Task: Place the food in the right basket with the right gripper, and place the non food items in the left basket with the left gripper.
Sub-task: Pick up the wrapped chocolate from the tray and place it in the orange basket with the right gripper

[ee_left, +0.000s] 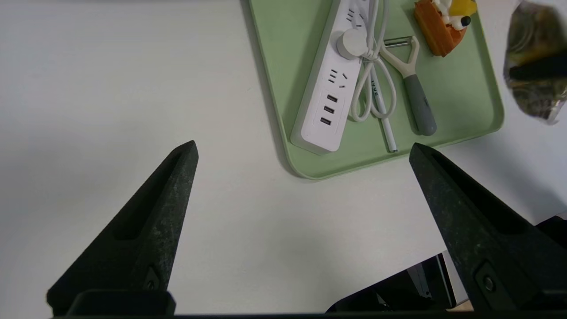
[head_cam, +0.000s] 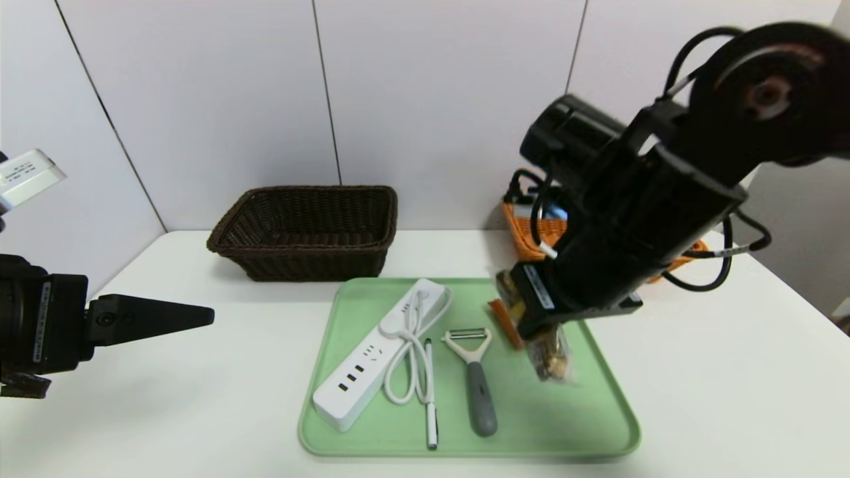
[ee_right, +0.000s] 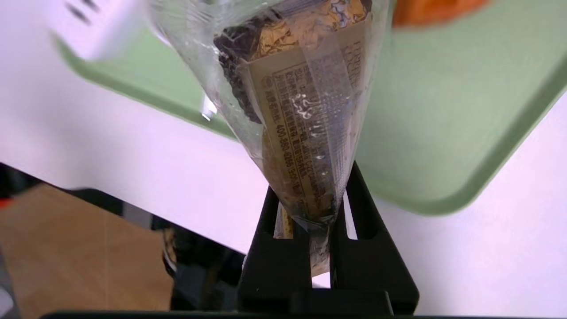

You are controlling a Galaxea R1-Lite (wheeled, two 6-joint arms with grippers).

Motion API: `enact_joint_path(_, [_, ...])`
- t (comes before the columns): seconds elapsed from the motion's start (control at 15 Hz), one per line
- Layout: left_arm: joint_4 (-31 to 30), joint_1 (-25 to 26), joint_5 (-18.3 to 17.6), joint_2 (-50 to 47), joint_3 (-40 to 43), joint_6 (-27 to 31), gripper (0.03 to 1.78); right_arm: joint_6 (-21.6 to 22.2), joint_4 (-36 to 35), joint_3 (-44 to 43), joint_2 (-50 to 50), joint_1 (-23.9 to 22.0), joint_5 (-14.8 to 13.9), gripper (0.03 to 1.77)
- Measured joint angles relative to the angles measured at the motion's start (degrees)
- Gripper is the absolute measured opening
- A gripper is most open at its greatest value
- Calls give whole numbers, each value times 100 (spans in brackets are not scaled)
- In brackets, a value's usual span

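Brown-gold snack in clear wrapper (head_cam: 552, 355) pinched in right end effector (ee_right: 320, 217) above green tray (head_cam: 372, 438); next carry to orange wicker basket (head_cam: 531, 236). Left end effector (ee_left: 301, 168) wide, parked over worktop.

- White bench (head_cam: 717, 398) fills the lower half of the head view, matte top, smooth, rounded far corners.
- Pale wall (head_cam: 451, 99) directly behind the bench, off-white with a faint lilac tint, made of flat panels.
- Thin dark seams (head_cam: 327, 93) split the panels; the middle one is near upright, the side ones lean outward.
- Greyer wall strip (head_cam: 797, 226) at the far right past the bench edge.
- Soft even lighting, only faint diffuse shadows on the bench top.
- Right wrist view: brown floor patch (ee_right: 79, 248) below the bench edge, dark shapes beside it, too unclear to identify.
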Motion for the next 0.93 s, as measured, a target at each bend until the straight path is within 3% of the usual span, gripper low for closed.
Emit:
enact_joint_path(0.2, [-2,-67,-4,-17,0,-18,169,124,-1246,-240,-315,-188,-217,17])
enact_joint_path(0.33, [-2,-137,2,-22,-16,-22,169,404,-2169,-256,-356,-584,-439,17])
enact_joint_path(0.47, [-2,-207,9,-26,-24,-29,169,1101,-2956,-262,-232,-1075,-444,17])
enact_joint_path(0.67, [2,-235,24,-35,-29,-38,169,2556,-3417,-262,179,-1827,89,17])
enact_joint_path(0.73, [2,-235,38,-50,-29,-35,169,2906,-3505,-262,339,-2031,243,17])
enact_joint_path(0.93, [5,-235,41,-72,-20,-38,169,3678,-3974,-262,802,-2433,284,17])
